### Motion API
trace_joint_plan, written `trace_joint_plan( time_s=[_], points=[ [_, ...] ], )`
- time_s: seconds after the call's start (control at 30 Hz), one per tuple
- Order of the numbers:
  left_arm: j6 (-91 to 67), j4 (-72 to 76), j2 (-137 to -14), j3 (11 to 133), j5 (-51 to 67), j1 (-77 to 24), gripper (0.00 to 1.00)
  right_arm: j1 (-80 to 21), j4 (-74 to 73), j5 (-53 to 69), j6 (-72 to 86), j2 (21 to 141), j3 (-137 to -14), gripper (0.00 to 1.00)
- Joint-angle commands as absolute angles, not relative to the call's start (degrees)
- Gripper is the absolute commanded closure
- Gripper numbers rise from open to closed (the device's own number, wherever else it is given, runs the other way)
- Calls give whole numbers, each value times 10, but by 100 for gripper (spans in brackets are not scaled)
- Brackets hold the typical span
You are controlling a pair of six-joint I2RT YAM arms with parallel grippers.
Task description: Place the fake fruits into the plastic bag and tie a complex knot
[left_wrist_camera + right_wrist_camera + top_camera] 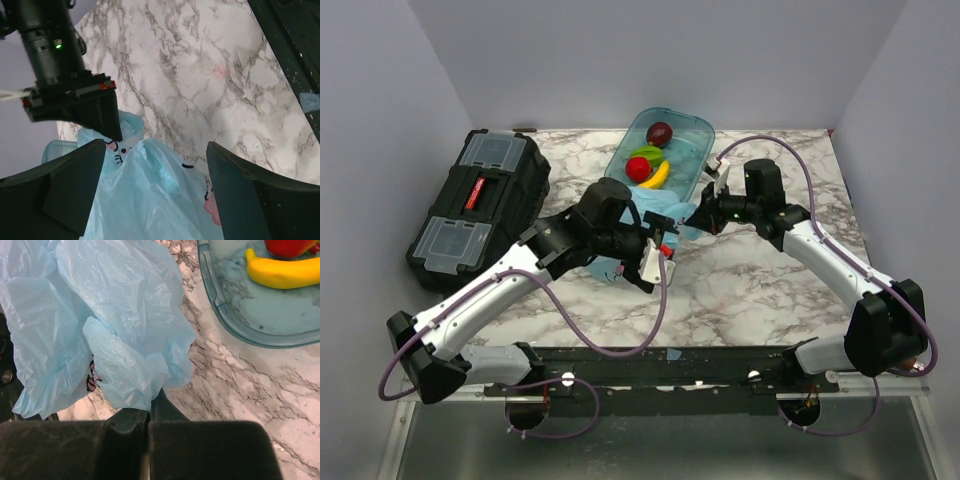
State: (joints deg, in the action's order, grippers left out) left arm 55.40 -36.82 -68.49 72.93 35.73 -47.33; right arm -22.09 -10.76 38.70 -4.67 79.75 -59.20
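light-blue crinkly film fills both wrist views: the plastic bag [100, 325] lies slumped on the marble surface [240, 390] just on the near side of the teal tray [216, 300], with no open mouth showing and no knot made. the right gripper [149, 410] has its jaws pressed shut on a fold at the bag's edge. the left gripper [156, 155] straddles the bag with jaws spread wide, holding nothing. this looks like the bag-opening step. next, i judge, the left jaws must close on the opposite layer alone and draw away from the tray to make a mouth. inside the tray sit the fake fruits: banana [658, 177], red one [638, 169], green piece [646, 155], and at its far end the maroon one [660, 133].
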Motion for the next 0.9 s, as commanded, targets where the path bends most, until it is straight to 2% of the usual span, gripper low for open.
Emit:
trace_joint_plan(
  time_s=[0.0, 0.1, 0.4, 0.5, 0.57, 0.6, 0.73, 0.77, 0.8, 0.83, 0.87],
  points=[
    [712, -461, -745, 773, 309, -499, 20, -226, -102, 405, -28, 789, -594, 99],
    [737, -483, -787, 798, 276, -499, 24, -227, -99, 406, -28, 783, -589, 99],
    [778, -486, -847, 835, 214, -496, 22, -228, -99, 407, -33, 770, -582, 99],
    [770, -436, -835, 810, 210, -485, 18, -229, -99, 408, -34, 768, -580, 99],
    [772, -436, -836, 806, 207, -481, 20, -229, -100, 408, -33, 768, -580, 99],
    [774, -455, -841, 812, 200, -480, 25, -228, -101, 404, -33, 768, -581, 99],
    [767, -526, -840, 829, 211, -457, 64, -227, -121, 359, -46, 762, -589, 99],
    [766, -531, -829, 823, 219, -450, 76, -225, -128, 349, -54, 758, -589, 99],
    [765, -533, -817, 816, 226, -439, 95, -220, -135, 337, -58, 756, -590, 99],
    [764, -533, -799, 806, 235, -429, 100, -211, -145, 326, -64, 754, -592, 99],
    [762, -532, -779, 798, 244, -420, 100, -201, -157, 317, -73, 754, -595, 99]
  ],
)
